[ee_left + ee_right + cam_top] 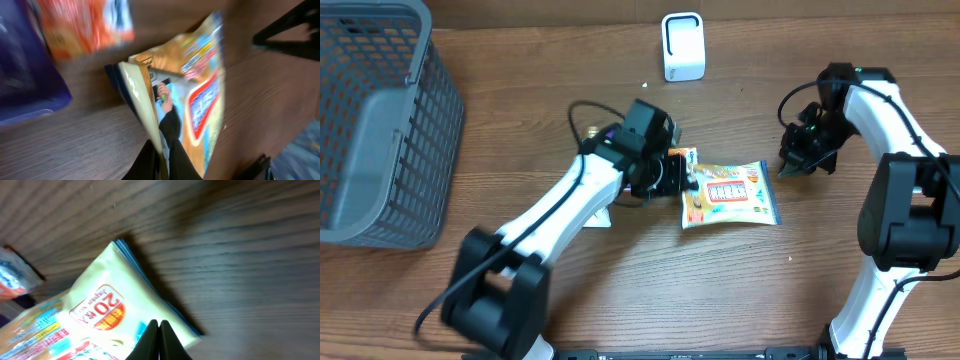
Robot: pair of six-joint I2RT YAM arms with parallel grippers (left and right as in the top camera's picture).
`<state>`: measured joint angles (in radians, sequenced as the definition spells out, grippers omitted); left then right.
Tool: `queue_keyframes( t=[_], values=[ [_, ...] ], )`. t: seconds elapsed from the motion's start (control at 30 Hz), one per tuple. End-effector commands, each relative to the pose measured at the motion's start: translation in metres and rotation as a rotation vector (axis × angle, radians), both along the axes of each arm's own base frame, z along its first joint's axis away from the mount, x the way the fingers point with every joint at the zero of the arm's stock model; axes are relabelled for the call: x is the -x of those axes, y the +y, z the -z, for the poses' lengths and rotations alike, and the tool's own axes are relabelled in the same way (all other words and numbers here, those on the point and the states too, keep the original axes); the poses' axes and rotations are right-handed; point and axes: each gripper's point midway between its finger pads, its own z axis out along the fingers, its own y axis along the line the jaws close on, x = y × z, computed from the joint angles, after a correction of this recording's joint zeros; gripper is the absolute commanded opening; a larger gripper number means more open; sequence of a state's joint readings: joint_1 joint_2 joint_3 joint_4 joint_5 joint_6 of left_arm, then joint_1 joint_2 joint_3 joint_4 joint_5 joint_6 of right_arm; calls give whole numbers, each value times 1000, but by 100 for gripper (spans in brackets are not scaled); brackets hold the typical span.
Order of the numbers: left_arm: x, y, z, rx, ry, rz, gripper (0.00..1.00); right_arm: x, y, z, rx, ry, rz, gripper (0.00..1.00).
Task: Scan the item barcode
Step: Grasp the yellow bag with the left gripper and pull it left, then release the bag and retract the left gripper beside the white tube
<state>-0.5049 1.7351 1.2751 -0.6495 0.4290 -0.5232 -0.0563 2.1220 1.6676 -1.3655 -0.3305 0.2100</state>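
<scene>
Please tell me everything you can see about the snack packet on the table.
The snack packet is a glossy plastic pouch, mostly yellow-orange, with a red label and a blue border. It is face up with its left end held up off the wooden table, near the middle. The left end effector is shut on one short edge; nothing else touches it.

Left gripper (162, 152) is clamped on the near edge of the snack packet (200, 100), the seam pinched between its black fingers and the printed face angled right. Frame is motion-blurred. On the wood desk (75, 145): orange pack (80, 25) top left, purple object (25, 75) far left, dark angular shape (290, 30) top right, too blurred to identify.
</scene>
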Motion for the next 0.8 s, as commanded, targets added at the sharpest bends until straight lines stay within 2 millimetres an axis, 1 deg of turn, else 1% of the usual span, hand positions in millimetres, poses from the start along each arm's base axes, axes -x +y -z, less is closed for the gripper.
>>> queue_keyframes(
  t=[0.0, 0.1, 0.23, 0.3, 0.37, 0.43, 0.53, 0.63, 0.67, 0.7, 0.77],
  values=[
    [-17, 14, -57, -65, -218, -23, 4, -21, -11, -24, 18, -75, -4, 4],
    [-20, 30, -76, -124, -285, -57, 4, -27, -11, -44, 17, -106, -27, 4],
    [-25, 55, -93, -237, -344, -129, 4, -35, -12, -70, 19, -146, -36, 4],
    [-26, 62, -99, -271, -355, -148, 4, -37, -12, -80, 20, -163, -35, 4],
    [-25, 65, -101, -281, -351, -151, 4, -37, -12, -88, 19, -169, -35, 4],
    [-25, 68, -100, -287, -344, -159, 4, -35, -4, -93, -4, -168, -50, 4],
    [-30, 86, -97, -286, -293, -266, 6, -26, 17, -96, -41, -161, -139, 4],
    [-37, 111, -94, -280, -238, -370, 17, -21, 40, -96, -44, -159, -203, 5],
    [-39, 120, -93, -281, -225, -392, 27, -19, 50, -95, -45, -159, -230, 8],
    [-40, 128, -92, -283, -212, -411, 44, -16, 62, -95, -47, -159, -261, 12],
    [-41, 141, -90, -284, -189, -439, 63, -11, 81, -94, -45, -158, -315, 25]
  ],
)
